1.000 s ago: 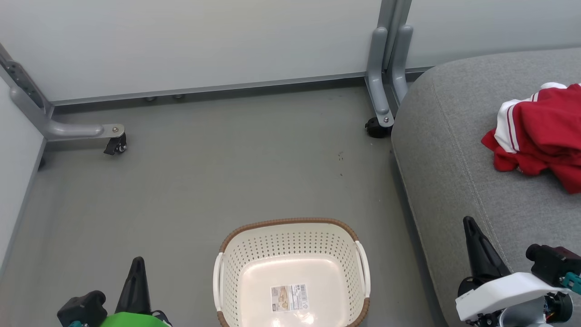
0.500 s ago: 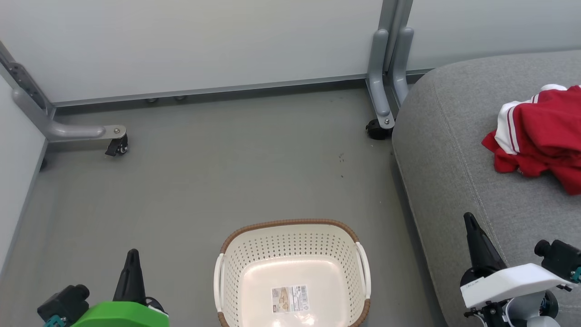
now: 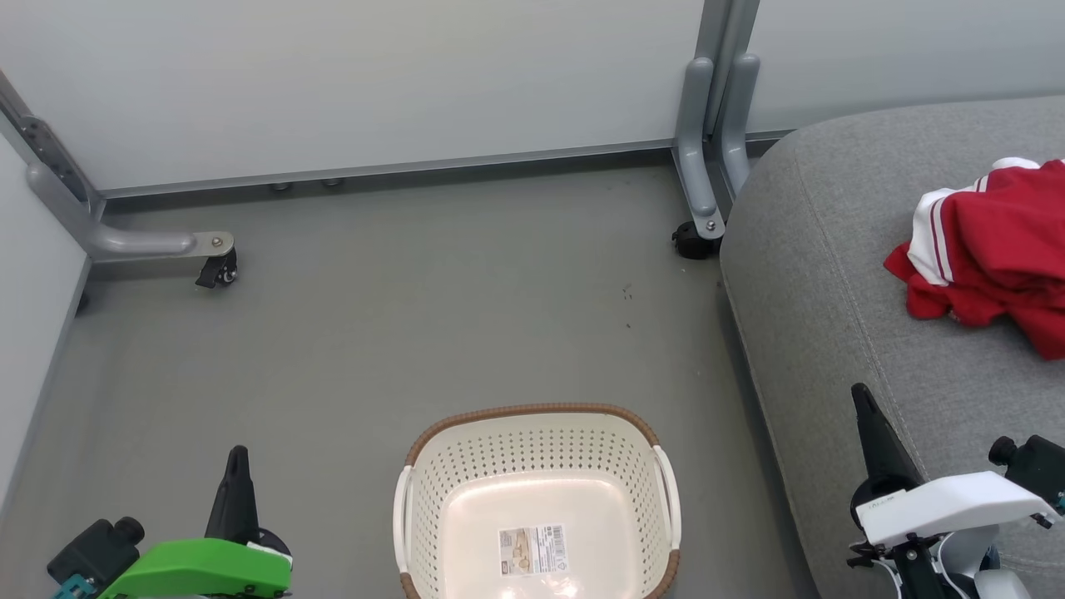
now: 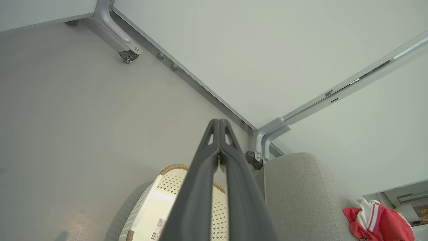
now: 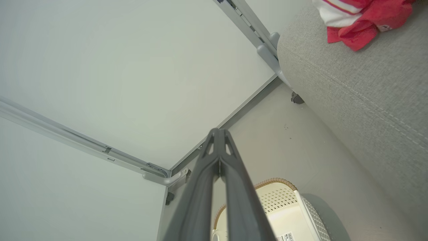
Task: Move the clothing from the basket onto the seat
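Observation:
The clothing point(image 3: 990, 245) lies in a red heap with white striped panels on the grey seat point(image 3: 840, 274) at the right; it also shows at the clothing point(image 4: 378, 222) and the clothing point(image 5: 357, 18). The cream basket point(image 3: 537, 466) with a brown rim stands on the floor at bottom centre, holding just a paper label point(image 3: 532, 549). My left gripper point(image 3: 238, 456) is shut and empty, left of the basket. Shut and empty too, my right gripper point(image 3: 859, 393) hangs over the seat's front edge. Both wrist views show fingers pressed together, the left gripper point(image 4: 219, 122) and the right gripper point(image 5: 219, 131).
Grey floor point(image 3: 374, 333) stretches between white partition walls. Two grey metal feet with black castors stand at the back: one foot point(image 3: 158, 243) on the left, another foot point(image 3: 699, 208) beside the seat's far corner.
Both arms have moved slightly up in the head view, the left also a little left, the right barely sideways. The picture has shifted down slightly. Clothing and basket stay put.

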